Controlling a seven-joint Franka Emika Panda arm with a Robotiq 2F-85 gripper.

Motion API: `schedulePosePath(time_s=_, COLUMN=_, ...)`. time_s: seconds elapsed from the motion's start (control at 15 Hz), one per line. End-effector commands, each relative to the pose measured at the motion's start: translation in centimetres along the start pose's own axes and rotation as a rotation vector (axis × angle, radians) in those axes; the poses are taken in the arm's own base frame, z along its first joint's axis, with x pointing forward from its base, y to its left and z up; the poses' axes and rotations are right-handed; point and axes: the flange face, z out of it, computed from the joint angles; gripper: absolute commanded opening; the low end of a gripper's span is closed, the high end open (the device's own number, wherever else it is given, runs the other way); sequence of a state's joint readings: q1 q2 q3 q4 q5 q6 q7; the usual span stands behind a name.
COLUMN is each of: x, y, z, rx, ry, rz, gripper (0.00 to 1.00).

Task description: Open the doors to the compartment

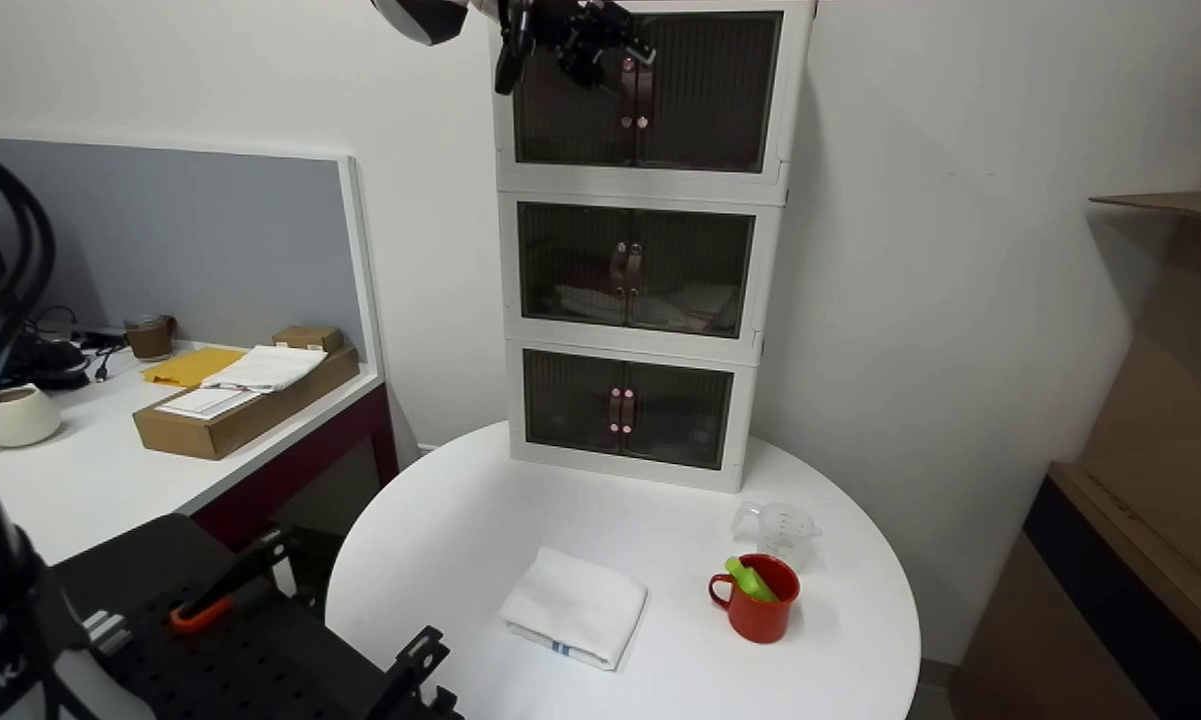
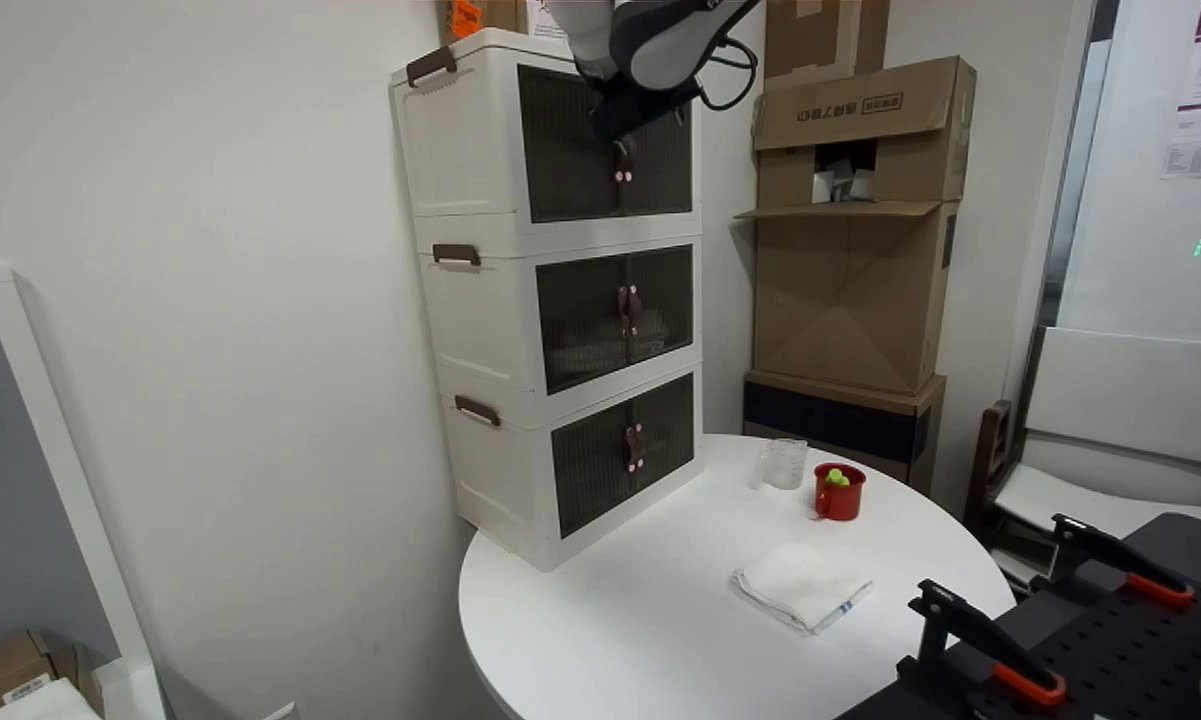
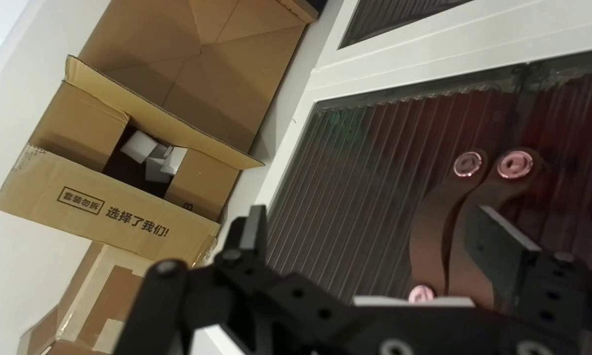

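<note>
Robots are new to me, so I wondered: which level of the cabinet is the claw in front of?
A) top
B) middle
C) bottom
A, since both exterior views show the gripper in front of the dark doors of the top tier.

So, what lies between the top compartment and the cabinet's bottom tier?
The middle tier, its own dark doors shut, as both exterior views show.

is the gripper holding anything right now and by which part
Nothing is held: the gripper stands open. In the wrist view one finger overlaps a brown top-door handle; whether it touches cannot be told.
</note>
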State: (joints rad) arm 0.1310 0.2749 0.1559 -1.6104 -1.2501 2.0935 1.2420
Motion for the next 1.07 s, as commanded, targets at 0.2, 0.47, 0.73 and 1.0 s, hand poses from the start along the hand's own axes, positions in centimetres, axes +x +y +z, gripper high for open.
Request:
schedulePosePath(time_s=0.2, x=1.1, y=-1.6, z=0.1, rx=0.035, ry=0.004, rz=-0.056, gripper=1.00)
schedulePosePath(time_s=0.47, x=1.2, y=-2.2, z=0.1, rx=0.045, ry=-0.002, rz=-0.086, gripper=1.00)
schedulePosePath(time_s=0.73, x=1.1, y=-3.6, z=-0.2, rx=0.061, ry=0.002, rz=-0.112, gripper=1.00)
schedulePosePath(time_s=1.0, x=1.4, y=-2.8, z=0.9, rx=0.037, ry=-0.004, rz=-0.113, gripper=0.86)
